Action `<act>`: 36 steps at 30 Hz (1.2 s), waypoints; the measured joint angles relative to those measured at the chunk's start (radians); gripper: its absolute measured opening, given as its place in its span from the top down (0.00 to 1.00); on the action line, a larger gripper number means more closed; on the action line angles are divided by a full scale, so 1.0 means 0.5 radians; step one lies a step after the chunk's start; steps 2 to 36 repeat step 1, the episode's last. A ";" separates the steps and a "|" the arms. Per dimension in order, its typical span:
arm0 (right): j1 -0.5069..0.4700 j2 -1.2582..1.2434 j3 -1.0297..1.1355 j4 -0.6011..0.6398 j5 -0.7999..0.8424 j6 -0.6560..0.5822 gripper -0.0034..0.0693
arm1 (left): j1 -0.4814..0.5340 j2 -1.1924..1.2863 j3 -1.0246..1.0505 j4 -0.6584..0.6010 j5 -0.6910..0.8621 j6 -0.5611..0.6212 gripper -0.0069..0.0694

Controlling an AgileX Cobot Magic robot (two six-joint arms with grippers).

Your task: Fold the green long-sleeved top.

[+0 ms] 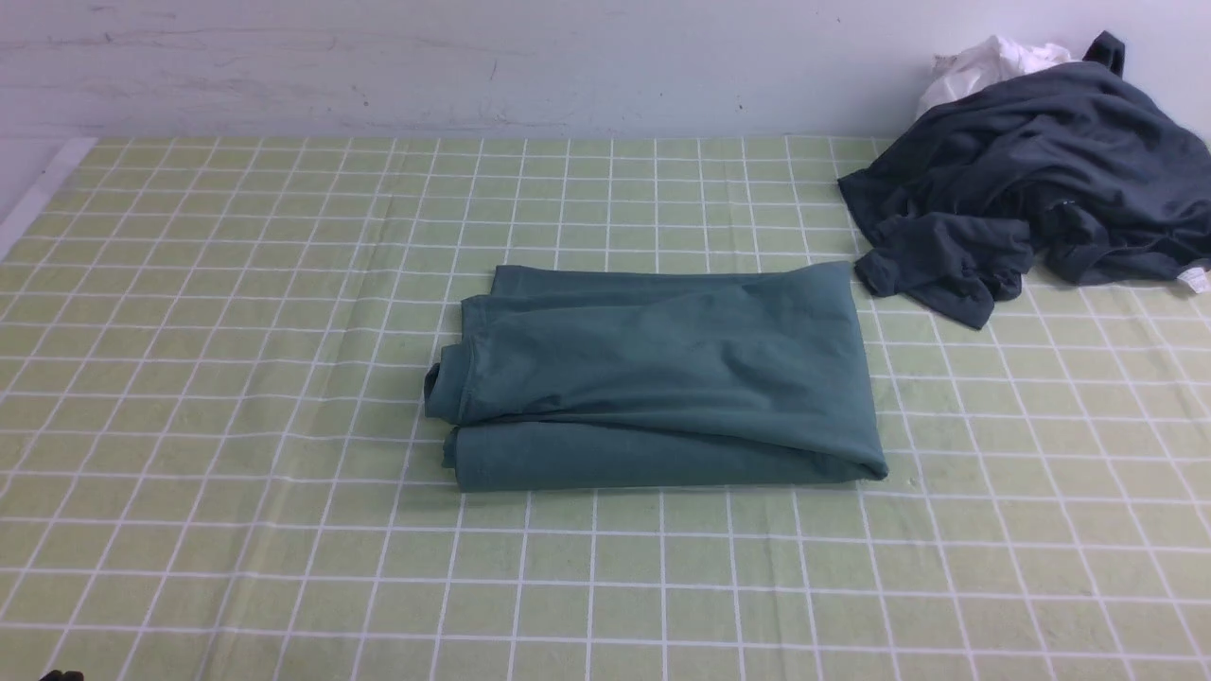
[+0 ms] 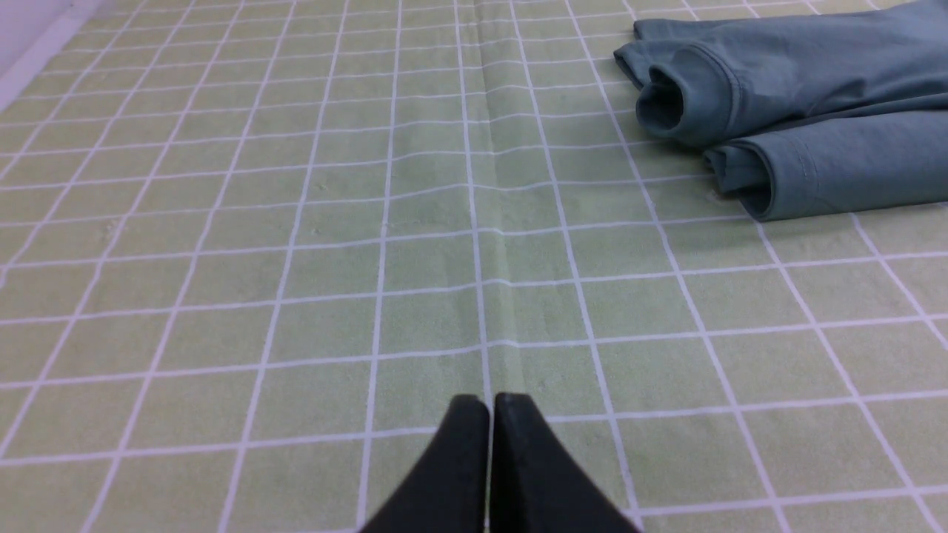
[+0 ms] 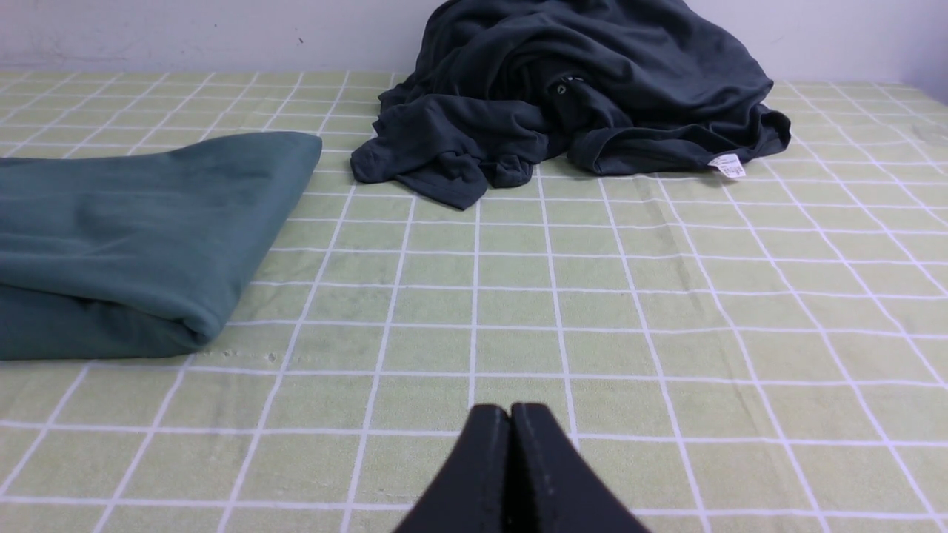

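The green long-sleeved top [image 1: 662, 374] lies folded into a flat rectangle at the middle of the checked table, a cuffed sleeve end rolled at its left side. Its logo is hidden. It also shows in the left wrist view [image 2: 785, 104] and in the right wrist view [image 3: 126, 237]. My left gripper [image 2: 489, 403] is shut and empty, low over the cloth-covered table, well apart from the top's sleeve end. My right gripper [image 3: 509, 411] is shut and empty, over the table beside the top's folded right edge. Neither gripper shows in the front view.
A dark charcoal-grey garment [image 1: 1041, 189] lies crumpled at the far right against the wall, with a small white cloth [image 1: 984, 66] behind it; the garment also shows in the right wrist view [image 3: 578, 96]. The green checked tablecloth [image 1: 236, 378] covers the table up to the white wall.
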 joint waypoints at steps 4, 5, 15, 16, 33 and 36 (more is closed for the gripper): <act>0.000 0.000 0.000 0.000 0.000 0.000 0.97 | 0.000 0.000 0.000 0.000 0.000 0.000 0.91; 0.000 0.000 0.000 0.000 0.000 0.000 0.97 | 0.000 0.000 0.000 0.000 0.000 0.000 0.91; 0.000 0.000 0.000 0.000 0.000 0.000 0.97 | 0.000 0.000 0.000 0.000 0.000 0.000 0.91; 0.000 0.000 0.000 0.000 0.000 0.000 0.97 | 0.000 0.000 0.000 0.000 0.000 0.000 0.91; 0.000 0.000 0.000 0.000 0.000 0.000 0.97 | 0.000 0.000 0.000 0.000 0.000 0.000 0.91; 0.000 0.000 0.000 0.000 0.000 0.000 0.97 | 0.000 0.000 0.000 0.000 0.000 0.000 0.91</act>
